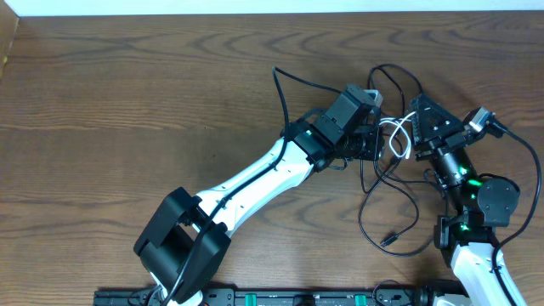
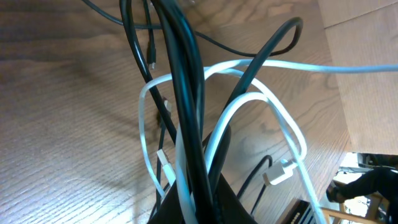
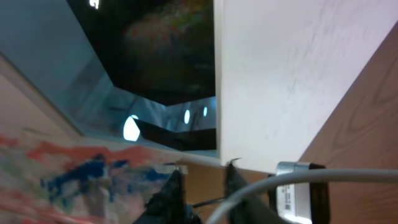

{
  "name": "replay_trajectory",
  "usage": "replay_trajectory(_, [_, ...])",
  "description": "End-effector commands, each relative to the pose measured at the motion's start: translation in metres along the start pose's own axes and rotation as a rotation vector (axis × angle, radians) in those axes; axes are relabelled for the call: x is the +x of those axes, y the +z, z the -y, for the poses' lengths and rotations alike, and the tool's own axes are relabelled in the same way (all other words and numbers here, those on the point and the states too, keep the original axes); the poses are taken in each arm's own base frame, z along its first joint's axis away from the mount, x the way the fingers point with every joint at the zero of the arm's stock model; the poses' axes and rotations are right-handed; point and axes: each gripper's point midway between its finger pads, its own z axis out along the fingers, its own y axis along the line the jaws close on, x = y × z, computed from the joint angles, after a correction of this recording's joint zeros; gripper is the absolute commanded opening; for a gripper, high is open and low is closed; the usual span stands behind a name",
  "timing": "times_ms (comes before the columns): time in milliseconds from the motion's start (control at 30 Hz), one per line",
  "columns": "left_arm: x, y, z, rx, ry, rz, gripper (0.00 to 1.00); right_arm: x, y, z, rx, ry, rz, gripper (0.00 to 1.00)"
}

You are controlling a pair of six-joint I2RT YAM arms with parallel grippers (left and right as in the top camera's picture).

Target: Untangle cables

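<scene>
The cables lie tangled at the right of the table: thin black cords [image 1: 399, 217] loop out towards the front, and a short white cord [image 1: 396, 140] sits between the two grippers. My left gripper [image 1: 371, 136] is shut on a bundle of black cords [image 2: 183, 81] and the white cord [image 2: 273, 106], which run up out of its jaws [image 2: 199, 205]. A white plug [image 2: 280, 173] hangs beside them. My right gripper [image 1: 414, 119] is just right of the tangle, with a gap between its fingers [image 3: 202, 190]. The white cord [image 3: 311, 176] crosses its right finger.
A black plug end [image 1: 389, 240] lies on the wooden table [image 1: 127, 93] near the front right. The right arm's thick black wire [image 1: 531, 166] curves along the right edge. The left arm's white link [image 1: 255, 178] crosses the middle. A white wall [image 3: 298, 62] borders the table.
</scene>
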Motion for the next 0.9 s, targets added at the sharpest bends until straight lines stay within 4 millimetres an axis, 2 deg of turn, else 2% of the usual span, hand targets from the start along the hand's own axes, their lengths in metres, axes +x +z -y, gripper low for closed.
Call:
replay_trajectory(0, [-0.007, -0.010, 0.009, 0.022, 0.033, 0.022, 0.08, -0.001, 0.001, -0.005, -0.015, 0.031, 0.011, 0.08])
replay_trajectory(67, [-0.006, -0.010, 0.008, 0.019, 0.031, 0.018, 0.08, -0.003, 0.001, -0.005, -0.017, 0.030, 0.018, 0.01])
replay_trajectory(333, [0.001, -0.010, 0.002, -0.007, 0.143, -0.008, 0.08, -0.005, 0.001, -0.008, -0.028, 0.026, 0.031, 0.01])
replay_trajectory(400, [0.000, -0.011, -0.007, -0.054, 0.172, -0.003, 0.08, -0.006, 0.001, -0.015, -0.054, 0.014, 0.039, 0.01])
replay_trajectory(467, [-0.003, -0.014, -0.032, -0.187, 0.158, 0.025, 0.08, -0.011, -0.002, -0.027, -0.102, 0.006, 0.057, 0.01])
replay_trajectory(600, [-0.009, -0.023, -0.063, -0.343, 0.145, 0.058, 0.08, -0.024, -0.008, -0.041, -0.154, 0.009, 0.092, 0.01])
replay_trajectory(867, [-0.022, -0.044, -0.111, -0.475, 0.078, 0.065, 0.08, -0.052, -0.025, -0.063, -0.236, 0.015, 0.173, 0.01])
